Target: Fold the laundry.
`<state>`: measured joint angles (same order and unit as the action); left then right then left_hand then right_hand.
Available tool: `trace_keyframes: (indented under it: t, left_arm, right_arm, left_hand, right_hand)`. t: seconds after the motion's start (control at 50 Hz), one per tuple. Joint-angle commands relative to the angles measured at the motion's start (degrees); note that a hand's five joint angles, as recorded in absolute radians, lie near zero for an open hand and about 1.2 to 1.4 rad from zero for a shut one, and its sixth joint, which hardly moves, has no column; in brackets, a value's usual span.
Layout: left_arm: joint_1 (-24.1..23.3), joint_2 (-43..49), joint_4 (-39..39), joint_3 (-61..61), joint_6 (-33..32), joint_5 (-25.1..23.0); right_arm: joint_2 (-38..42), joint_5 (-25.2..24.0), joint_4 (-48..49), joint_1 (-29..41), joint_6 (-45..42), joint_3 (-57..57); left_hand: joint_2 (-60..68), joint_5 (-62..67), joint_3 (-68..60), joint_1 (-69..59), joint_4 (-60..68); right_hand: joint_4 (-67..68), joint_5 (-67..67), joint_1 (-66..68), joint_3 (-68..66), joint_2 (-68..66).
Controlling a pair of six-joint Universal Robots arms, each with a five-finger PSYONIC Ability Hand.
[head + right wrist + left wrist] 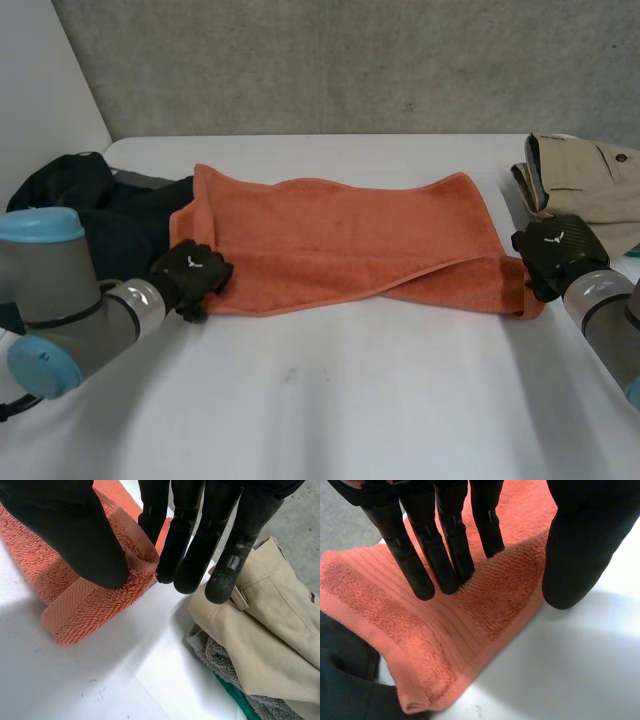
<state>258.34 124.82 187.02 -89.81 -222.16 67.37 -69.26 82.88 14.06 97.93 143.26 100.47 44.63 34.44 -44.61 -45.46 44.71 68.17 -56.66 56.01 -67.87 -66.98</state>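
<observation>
An orange towel (340,240) lies folded lengthwise across the middle of the white table (330,400). My left hand (190,268) is at its near left corner. In the left wrist view its straight fingers (440,555) rest their tips on the flat towel (485,605), and the thumb stands apart at the towel's edge. My right hand (555,250) is at the near right corner. In the right wrist view its thumb (75,530) and fingers pinch a raised fold of the towel (85,605) between them.
A heap of dark clothing (90,200) lies at the table's left, touching the towel's left end (345,680). Folded beige trousers (590,185) sit at the right, just beside my right hand, on top of grey and green cloth (225,665).
</observation>
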Motion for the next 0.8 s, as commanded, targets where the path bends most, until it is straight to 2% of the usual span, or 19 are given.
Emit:
trace_keyframes:
  t: [0.02, 0.14, 0.2, 0.22, 0.32, 0.38, 0.42, 0.48, 0.5, 0.56, 0.6, 0.64, 0.7, 0.8]
  left_arm:
    - [-0.7, 1.9, 0.6, 3.7, 0.8, 0.2]
    - [-1.7, 2.7, 0.8, 6.7, 2.7, 1.8]
    - [-2.1, 4.2, 1.2, 7.9, 2.4, 3.6]
    - [-2.2, 4.4, 1.3, 8.3, 2.3, 4.4]
    - [-2.3, 3.9, 1.3, 9.2, 2.3, 12.8]
    - [-2.1, -2.1, -0.5, 6.8, 2.3, 16.2]
    - [-1.6, -10.9, -4.3, 1.3, 2.3, 15.9]
    - [-1.6, -18.7, -8.8, -3.7, 1.7, 15.3]
    - [-1.5, -23.4, -11.9, -6.8, 1.5, 15.2]
    - [-1.5, -29.3, -16.9, -11.0, 1.4, 15.2]
    - [-1.0, -33.8, -22.4, -15.6, 1.0, 15.0]
    - [-0.6, -35.0, -25.5, -18.1, 0.5, 14.9]
    - [0.0, -34.7, -27.8, -21.6, -1.4, 14.7]
    - [0.3, -26.7, -22.5, -19.5, -2.7, 15.3]
  right_arm:
    - [0.0, 0.0, 0.0, 0.1, 0.0, 0.0]
    - [0.0, 0.0, 0.0, 0.1, -0.1, 0.0]
    - [0.0, 0.0, 0.0, 0.0, -0.1, -0.1]
    - [0.0, 0.0, 0.0, 0.0, -0.1, -0.1]
    - [-0.7, 0.2, -0.8, -0.5, -0.7, -0.6]
    - [-4.5, 0.3, -5.0, 0.0, -2.8, -1.3]
    - [-9.8, 0.3, -12.1, 0.2, -6.5, -2.2]
    - [-14.1, 0.3, -21.4, 0.4, -11.2, -3.3]
    - [-15.8, 0.3, -27.7, 0.4, -14.5, -3.8]
    - [-19.4, 0.2, -39.8, 0.2, -19.8, -3.9]
    - [-21.4, 0.0, -44.5, -0.3, -22.1, -3.5]
    - [-23.4, -0.5, -49.0, -0.4, -23.8, -2.9]
    - [-23.3, -2.5, -49.7, -0.1, -24.0, -1.9]
    - [-16.1, -5.0, -46.8, 0.1, -24.2, 0.0]
  left_hand:
    - [16.4, 16.6, -16.4, -15.5, 16.3]
    - [18.9, 19.1, -18.9, -18.1, 18.8]
    - [35.3, 35.5, -35.3, -34.5, 35.2]
    - [35.4, 35.6, -35.4, -34.5, 35.3]
    - [35.4, 35.6, -35.4, -34.5, 35.3]
    - [35.4, 35.6, -35.4, -34.5, 35.3]
    - [35.4, 35.6, -35.4, -34.5, 35.3]
    - [35.4, 35.6, -35.4, -34.5, 35.3]
    - [35.4, 35.6, -35.4, -34.5, 35.3]
    - [35.4, 35.6, -35.4, -34.5, 35.3]
    - [35.4, 35.6, -35.4, -34.5, 35.3]
    - [35.4, 35.6, -35.4, -34.5, 35.3]
    - [35.4, 35.6, -35.4, -34.5, 35.3]
    - [35.4, 35.6, -35.4, -34.5, 35.3]
  right_hand:
    - [11.8, -13.3, 24.0, -12.1, -13.0]
    - [11.8, -13.3, 24.0, -12.1, -13.0]
    - [11.8, -13.3, 24.0, -12.1, -13.0]
    - [11.8, -13.3, 24.0, -12.1, -13.0]
    - [11.8, -13.3, 24.0, -12.1, -13.0]
    - [11.8, -13.3, 24.0, -12.1, -13.0]
    - [11.8, -13.3, 24.0, -12.1, -13.0]
    - [11.8, -13.3, 24.0, -12.1, -13.0]
    - [11.8, -13.3, 24.0, -12.1, -13.0]
    - [11.8, -13.3, 24.0, -12.1, -13.0]
    - [11.8, -13.3, 24.0, -12.1, -13.0]
    - [11.8, -13.3, 24.0, -12.1, -13.0]
    - [11.8, -13.3, 24.0, -12.1, -13.0]
    - [11.8, -13.3, 24.0, -12.1, -13.0]
